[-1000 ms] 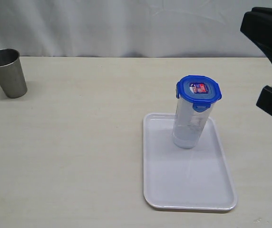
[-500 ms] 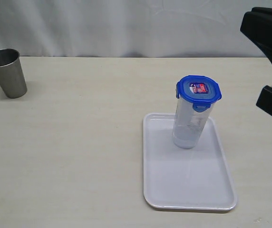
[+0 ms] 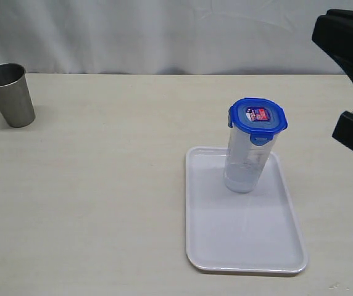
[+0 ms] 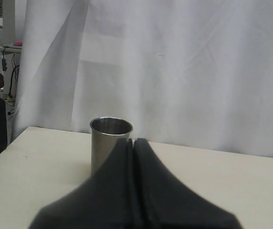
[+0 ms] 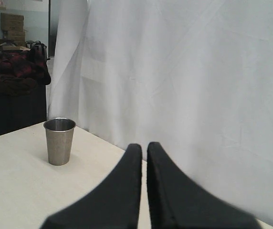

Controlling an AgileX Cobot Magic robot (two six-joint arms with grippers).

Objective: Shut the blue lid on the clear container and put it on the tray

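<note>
The clear container is seen standing upright on the far part of the tray. The blue lid is seated on its rim, and the visible flaps are folded down. The tray is laid on the pale table, towards the right of the exterior view. A steel cup is set at the far left, well apart from the tray. The left gripper is closed with its jaws pressed together, and nothing is held. The right gripper is likewise drawn closed and empty, with only a thin slit between the jaws. The right arm is seen at the right edge, clear of the container.
</note>
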